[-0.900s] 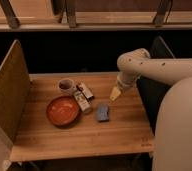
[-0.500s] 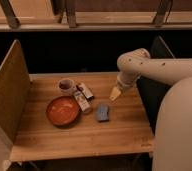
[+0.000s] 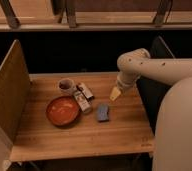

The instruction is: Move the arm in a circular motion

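My arm is cream-white, made of thick rounded segments. It reaches in from the right and bends down at an elbow over the right side of the wooden table. Its yellowish-tipped gripper hangs well above the table top, up and to the right of a blue sponge. It holds nothing that I can see.
An orange bowl sits left of centre. A small cup stands behind it. Two snack packets lie between the cup and the sponge. A wooden side panel walls the left edge. A dark gap and railing run behind the table.
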You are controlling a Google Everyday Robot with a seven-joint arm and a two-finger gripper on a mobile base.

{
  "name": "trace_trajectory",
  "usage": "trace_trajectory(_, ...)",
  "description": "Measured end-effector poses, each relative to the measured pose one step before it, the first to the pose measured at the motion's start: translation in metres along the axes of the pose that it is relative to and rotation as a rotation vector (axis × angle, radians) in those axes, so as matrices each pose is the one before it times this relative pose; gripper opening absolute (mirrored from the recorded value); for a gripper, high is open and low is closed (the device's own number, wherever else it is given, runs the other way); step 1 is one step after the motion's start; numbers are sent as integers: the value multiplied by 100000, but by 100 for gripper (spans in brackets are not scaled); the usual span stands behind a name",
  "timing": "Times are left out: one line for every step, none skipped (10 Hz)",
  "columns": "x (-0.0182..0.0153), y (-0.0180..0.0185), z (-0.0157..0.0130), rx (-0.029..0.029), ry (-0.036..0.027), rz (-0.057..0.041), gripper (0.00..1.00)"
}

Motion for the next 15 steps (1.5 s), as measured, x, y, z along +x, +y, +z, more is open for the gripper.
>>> trace_trajectory(1,-2,4,5,-6,-8,80)
trace_trajectory(0,0,-4,0,5,5,80)
trace_trajectory(-1,4,-2,-9,2,0,80)
trace_trajectory(-3,-1,3,6,-5,6,80)
trace_trajectory(3,0,-2,-4,1,-3,80)
trace_trajectory(1,2,-1,-3,5,-4,80)
trace_trajectory(-1,-3,3,6,-3,1,80)
trace_trajectory(0,0,0,-2,0,-1,80)
trace_trajectory(-2,3,0,-2,-4,5,80)
trace_trajectory(3,1,-5,-5,13,-2,80)
trace_trajectory(1,-3,2,4,-5,-5,80)
trace_trajectory(-3,0,3,-1,-5,0,80)
trace_trajectory(47,62,-10,-240,-81,-163,80)
trace_trajectory(176,324,-34,-822,-101,-258,80)
trace_trajectory(1120,441,-217,-1753,644,-1522,80)
